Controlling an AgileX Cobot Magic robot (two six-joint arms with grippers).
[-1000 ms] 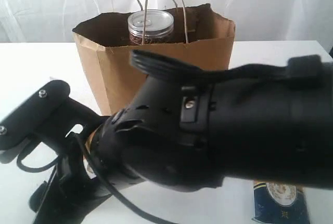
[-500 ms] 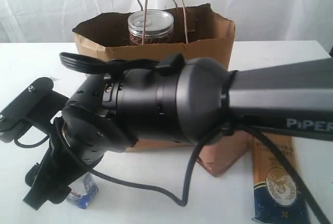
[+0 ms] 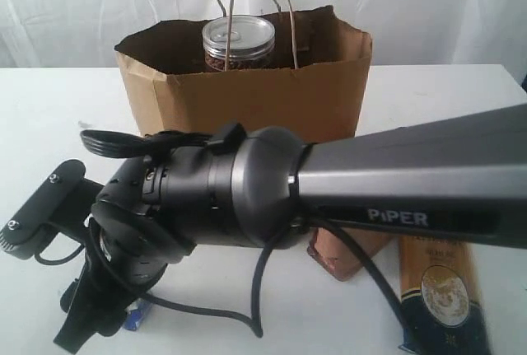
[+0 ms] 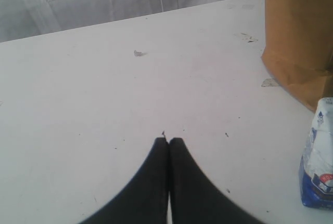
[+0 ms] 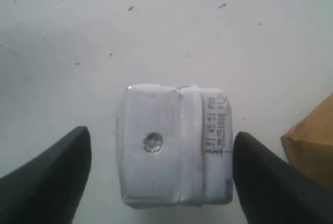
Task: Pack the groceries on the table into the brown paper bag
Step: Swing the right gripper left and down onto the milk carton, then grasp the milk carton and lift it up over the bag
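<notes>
The brown paper bag (image 3: 247,91) stands at the back centre of the table (image 3: 49,116), with a clear jar (image 3: 239,42) upright inside it. My right arm crosses the exterior view, and its gripper (image 3: 90,322) is low at the front left. In the right wrist view that gripper (image 5: 161,135) is open, one finger on each side of the small white-blue carton (image 5: 174,143), with gaps to both. Only a blue corner of the carton (image 3: 138,314) shows in the exterior view. My left gripper (image 4: 169,140) is shut and empty over bare table, with the carton (image 4: 318,167) off to its side.
A brown-orange pouch (image 3: 346,252) lies in front of the bag, partly behind my right arm. The long brown-blue spaghetti pack (image 3: 445,289) lies at the front right. The bag's lower corner (image 5: 312,141) is close to the right gripper. A white curtain hangs behind the table.
My right arm has swung left and down towards the table. The carton showed beside the gripper half a second ago and is now mostly hidden behind it.
</notes>
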